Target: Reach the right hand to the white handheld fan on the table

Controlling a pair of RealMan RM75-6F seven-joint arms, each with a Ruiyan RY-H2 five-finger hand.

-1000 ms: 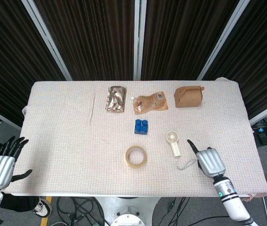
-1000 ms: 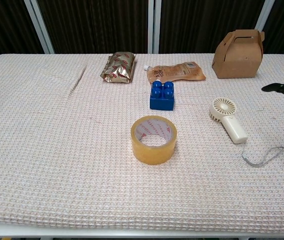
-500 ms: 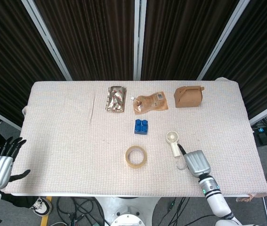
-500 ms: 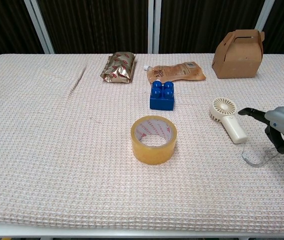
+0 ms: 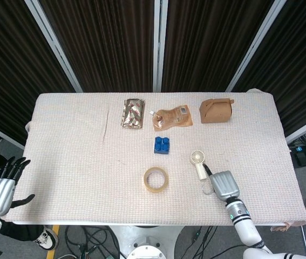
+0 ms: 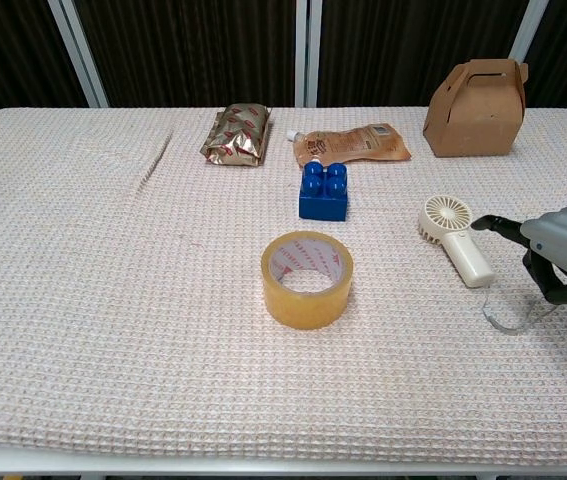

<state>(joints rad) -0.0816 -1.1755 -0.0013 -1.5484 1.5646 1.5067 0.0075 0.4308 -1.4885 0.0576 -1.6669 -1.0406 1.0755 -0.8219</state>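
The white handheld fan [image 5: 198,162] [image 6: 453,239] lies flat on the table right of centre, round head away from me, its grey wrist strap [image 6: 508,315] trailing to the right. My right hand [image 5: 223,184] [image 6: 559,250] is down just right of the fan's handle, nearly closed, its fingers curled, one dark fingertip [image 6: 487,222] close to the handle. It holds nothing. My left hand [image 5: 0,188] hangs off the table's left front corner, fingers spread, empty; the chest view does not show it.
A tape roll [image 6: 306,277] sits left of the fan, a blue block [image 6: 323,190] behind it. At the back lie a foil packet [image 6: 236,133], a brown pouch [image 6: 353,144] and a cardboard box [image 6: 475,95].
Over the second my right hand moved down and slightly left, to the table beside the fan's handle; in the last half second it barely shifted. The left hand stayed almost still.
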